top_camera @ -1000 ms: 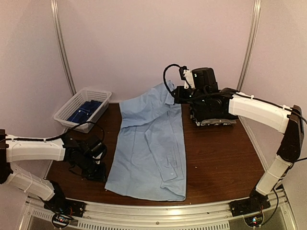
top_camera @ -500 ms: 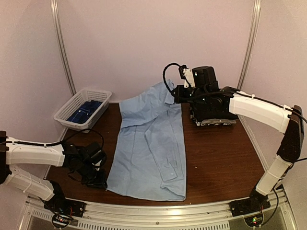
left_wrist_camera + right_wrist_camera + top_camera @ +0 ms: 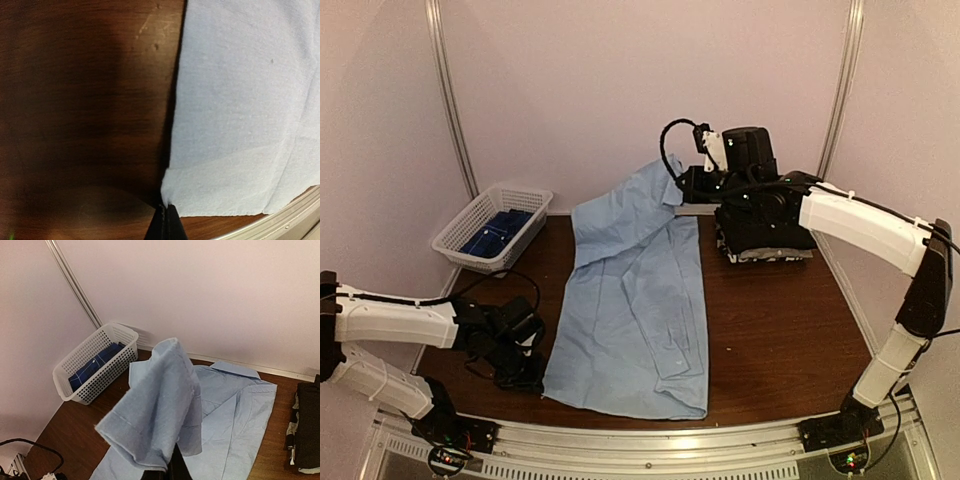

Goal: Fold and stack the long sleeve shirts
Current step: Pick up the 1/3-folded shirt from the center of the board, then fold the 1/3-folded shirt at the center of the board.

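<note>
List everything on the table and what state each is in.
light blue shirt: spread out, far part lifted
left gripper: shut on its near corner
right gripper: shut on the lifted part
folded shirts: stacked at far right
basket: upright, holds dark blue cloth

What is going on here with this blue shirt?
Both arms are working on the light blue shirt, which lies spread on the table. The left arm's fingers are shut on its near left corner. The right arm's fingers are shut on a far part of it, held up off the table. A pile of folded dark shirts sits at the far right, a white basket at the far left.
</note>
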